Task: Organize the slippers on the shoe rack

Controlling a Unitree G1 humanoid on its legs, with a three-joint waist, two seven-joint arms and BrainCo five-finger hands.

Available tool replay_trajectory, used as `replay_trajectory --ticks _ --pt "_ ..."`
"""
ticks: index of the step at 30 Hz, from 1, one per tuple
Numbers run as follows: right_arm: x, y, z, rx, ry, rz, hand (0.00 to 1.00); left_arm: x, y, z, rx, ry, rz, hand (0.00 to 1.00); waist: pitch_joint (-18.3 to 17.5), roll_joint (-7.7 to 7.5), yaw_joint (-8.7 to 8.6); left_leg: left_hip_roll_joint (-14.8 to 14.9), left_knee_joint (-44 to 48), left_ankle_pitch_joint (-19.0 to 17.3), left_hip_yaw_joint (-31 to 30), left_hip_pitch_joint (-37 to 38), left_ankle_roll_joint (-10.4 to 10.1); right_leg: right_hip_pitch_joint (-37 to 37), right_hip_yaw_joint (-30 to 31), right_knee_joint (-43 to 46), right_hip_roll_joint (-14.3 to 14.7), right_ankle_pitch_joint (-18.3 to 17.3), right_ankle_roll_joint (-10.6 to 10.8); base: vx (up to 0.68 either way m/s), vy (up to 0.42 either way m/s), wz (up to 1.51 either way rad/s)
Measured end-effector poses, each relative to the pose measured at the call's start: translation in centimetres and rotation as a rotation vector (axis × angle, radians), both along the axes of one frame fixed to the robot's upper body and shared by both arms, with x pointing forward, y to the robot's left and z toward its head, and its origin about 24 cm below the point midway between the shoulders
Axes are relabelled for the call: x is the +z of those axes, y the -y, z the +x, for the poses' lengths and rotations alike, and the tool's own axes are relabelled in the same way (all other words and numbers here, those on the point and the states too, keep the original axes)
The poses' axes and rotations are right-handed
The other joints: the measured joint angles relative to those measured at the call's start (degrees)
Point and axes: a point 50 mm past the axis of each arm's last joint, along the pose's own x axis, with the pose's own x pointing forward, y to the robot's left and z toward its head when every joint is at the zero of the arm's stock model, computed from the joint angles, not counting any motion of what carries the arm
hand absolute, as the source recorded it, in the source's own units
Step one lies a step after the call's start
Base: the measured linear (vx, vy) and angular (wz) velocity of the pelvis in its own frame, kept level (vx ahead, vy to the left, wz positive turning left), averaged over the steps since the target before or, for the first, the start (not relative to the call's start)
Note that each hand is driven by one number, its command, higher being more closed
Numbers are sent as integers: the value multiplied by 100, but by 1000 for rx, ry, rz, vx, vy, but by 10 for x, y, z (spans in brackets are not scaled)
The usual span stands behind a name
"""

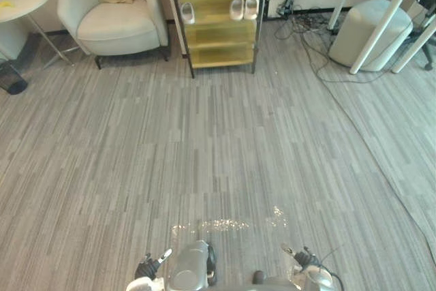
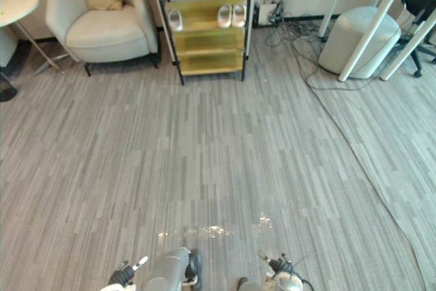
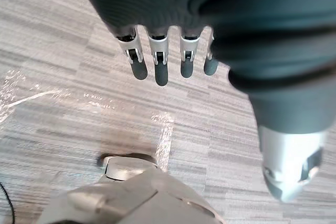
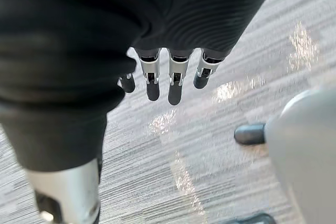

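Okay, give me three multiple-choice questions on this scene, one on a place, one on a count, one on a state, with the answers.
1. Where are the slippers? A on the floor; B on a yellow shelf of the shoe rack; C in a basket.
2. How many slippers are in view on the rack? A one; B three; C five.
3. How are the left hand and right hand? A open and empty; B each holding a slipper; C shut into fists.
Answers: 1 B, all in view sit on one shelf. 2 B, one at the left, a pair at the right. 3 A, fingers straight, nothing in them.
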Motion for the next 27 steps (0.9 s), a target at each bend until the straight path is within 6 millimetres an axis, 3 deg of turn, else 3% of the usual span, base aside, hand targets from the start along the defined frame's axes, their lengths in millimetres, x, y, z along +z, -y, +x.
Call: replay_trajectory --ticks 3,5,6,7,9,10,13,15,16,17,18,19,20,21,22,23,24,25,27 --pt "-1 -14 2 6 9 37 0 2 -1 7 -10 15 6 0 -15 -98 208 -37 199 -375 264 371 217 -371 94 1542 -167 -152 250 453 168 -37" --pt "0 -20 5 21 26 48 0 3 -2 11 -45 19 21 0 -49 -167 159 -85 175 -682 253 800 265 -1032 308 3467 -214 171 759 396 126 -9" --pt "2 -21 8 34 44 47 0 5 -3 15 -59 25 29 0 -38 -233 113 -97 190 -837 208 1009 260 -1395 331 4481 -228 325 873 346 47 11" --pt "4 -22 11 41 58 50 0 6 -6 16 -62 27 37 0 -27 -271 66 -94 186 -974 165 1261 240 -1741 149 5284 -292 242 722 366 5 15" --pt "5 -22 12 42 68 51 0 7 -7 21 -60 36 45 0 -42 -302 28 -29 49 -1128 93 1723 179 -2155 -401 5606 -423 55 392 481 -35 18" --pt "5 -22 15 44 72 52 0 7 -6 23 -60 40 45 0 -36 -309 25 44 -159 -1147 59 2042 149 -2333 -821 5281 -459 -102 165 434 -60 18" --pt "8 -20 22 49 89 45 0 7 5 29 -64 54 18 0 9 -213 -83 293 -645 -1142 -47 2632 142 -2608 -1452 3575 -199 -135 -94 433 -86 19" --pt "10 -17 28 58 96 35 0 5 11 30 -80 45 4 0 20 -225 -248 356 -872 -1130 -240 2844 120 -2740 -1339 1908 72 500 -194 507 -151 49" --pt "8 -14 25 58 79 30 0 5 13 31 -88 42 3 0 22 -253 -267 323 -959 -1133 -354 3028 24 -2694 -1099 1125 193 1019 -257 540 -223 50" --pt "6 -12 21 56 60 27 0 4 13 30 -88 37 5 0 -3 -327 -296 272 -948 -1175 -579 3179 -59 -2635 -840 875 234 1741 -452 567 -243 40" --pt "8 -4 23 57 65 7 0 3 18 31 -86 31 -5 0 30 -129 -312 408 -919 -1181 -763 3333 -103 -2615 -902 1200 342 1717 -545 662 -291 38" --pt "9 1 25 54 69 -5 0 3 21 32 -97 33 -7 0 -8 13 -303 561 -727 -1023 -907 3257 -383 -2610 -967 1399 399 1437 -625 567 -236 21" --pt "10 4 26 41 73 -8 0 2 27 32 -98 36 -21 0 -8 106 -311 637 -482 -919 -1045 3185 -522 -2583 -1049 1501 469 1258 -674 557 -252 15" --pt "10 4 27 29 80 -5 0 2 25 31 -64 36 -26 0 11 215 -307 781 321 -725 -1180 2890 -601 -2408 -1114 1512 621 1022 -729 557 -261 4" --pt "10 3 27 33 81 -4 0 1 27 29 -33 32 -41 0 46 269 -315 893 1432 -337 -1270 2481 -590 -2139 -1146 1430 737 854 -764 554 -238 5" --pt "10 2 27 39 79 -3 0 0 29 27 -23 27 -50 0 87 317 -303 1026 2419 283 -1327 2072 -605 -1817 -1155 1274 845 754 -800 532 -164 4" --pt "10 0 26 39 78 -2 0 2 29 31 -16 49 -49 0 168 351 -251 1248 3477 128 -1243 1632 -683 -1389 -1148 1064 1001 659 -879 506 -96 -5" --pt "8 -6 25 38 74 14 0 5 27 36 -19 73 -40 0 205 292 -193 1340 4062 -200 -1105 1213 -681 -1027 -1118 917 1059 556 -917 480 -79 -7" --pt "8 -17 27 39 80 40 0 11 20 43 -35 108 -15 0 245 125 -155 1237 3974 -607 -822 490 -532 -480 -1046 556 1057 467 -892 440 -88 -10"
